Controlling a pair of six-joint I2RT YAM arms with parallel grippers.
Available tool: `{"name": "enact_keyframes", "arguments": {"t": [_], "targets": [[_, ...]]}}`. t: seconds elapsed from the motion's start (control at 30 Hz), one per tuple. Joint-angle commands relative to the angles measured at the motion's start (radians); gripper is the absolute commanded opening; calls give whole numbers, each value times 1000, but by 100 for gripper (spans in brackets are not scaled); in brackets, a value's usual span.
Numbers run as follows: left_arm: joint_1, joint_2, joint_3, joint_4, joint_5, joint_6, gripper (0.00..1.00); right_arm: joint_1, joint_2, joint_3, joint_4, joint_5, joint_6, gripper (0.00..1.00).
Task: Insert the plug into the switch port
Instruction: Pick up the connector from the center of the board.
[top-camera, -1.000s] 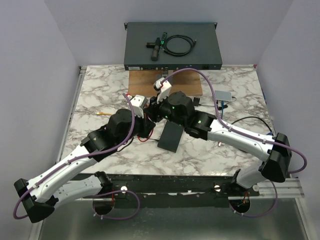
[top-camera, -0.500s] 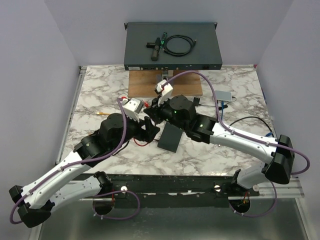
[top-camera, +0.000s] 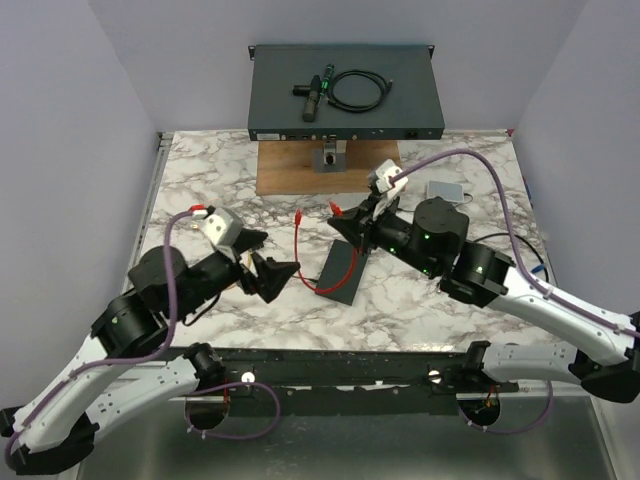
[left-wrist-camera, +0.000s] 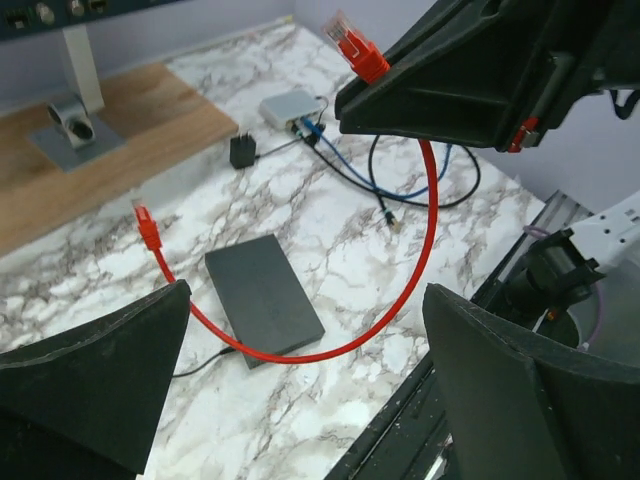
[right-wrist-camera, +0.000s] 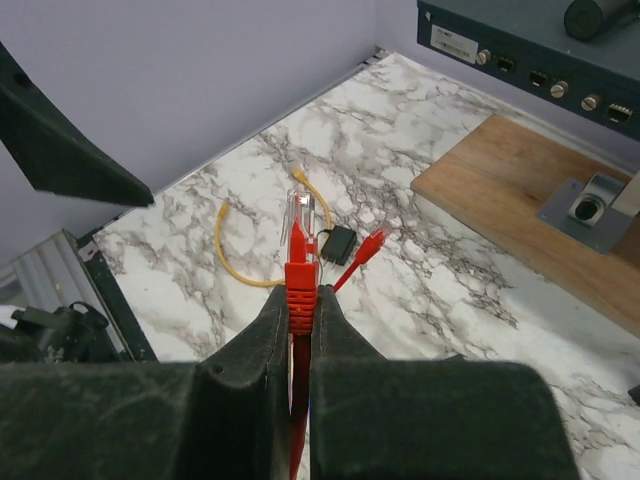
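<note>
My right gripper (right-wrist-camera: 302, 325) is pressed together on the red boot of the plug (right-wrist-camera: 303, 230), pinching it so the clear tip sticks out past my fingertips. From above, the plug is over the middle of the table (top-camera: 200, 180), raised off the marble. It is well apart from the switch (top-camera: 345, 100), which sits at 12 o'clock beyond the table's far edge. A board (top-camera: 285, 175) lies between them, at 12 o'clock from the plug.

The cable (top-camera: 318, 285) droops from my grip toward 6 o'clock and crosses the near edge of a pad (top-camera: 338, 265). It then runs back up to its loose end (top-camera: 300, 214), which sticks up in the air above the marble at 9 o'clock from the plug.

My left gripper (top-camera: 268, 272) is spread wide with nothing between its fingers. It is at 9 o'clock from the pad, with its jaws facing the cable.
</note>
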Motion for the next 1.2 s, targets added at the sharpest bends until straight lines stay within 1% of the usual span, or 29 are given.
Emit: {"name": "enact_keyframes", "arguments": {"t": [0.0,0.1,0.2,0.27,0.37,0.57,0.7,0.8,0.87,1.03,1.17], "targets": [[0,-104,23,-6,101,91,99,6,-78,-14,-165,-84,-44,1],[0,-143,23,5,178,112,99,5,-109,-1,-236,-168,-59,1],[0,-164,13,24,287,124,98,5,-120,15,-301,-303,-81,1],[-1,-159,11,31,379,125,99,6,-122,20,-329,-379,-98,1],[0,-149,4,42,470,121,97,6,-118,32,-367,-489,-108,1],[0,-163,-41,100,639,112,92,6,-97,44,-383,-696,-150,1],[0,-155,-62,136,727,82,84,6,-74,51,-368,-776,-153,1],[0,-148,-80,163,763,65,77,6,-44,72,-377,-835,-164,1],[0,-151,-90,178,775,58,74,6,-21,83,-380,-876,-173,1],[0,-146,-96,185,793,55,62,6,7,100,-370,-905,-183,1],[0,-130,-95,182,778,54,60,6,14,109,-363,-940,-195,1]]}}
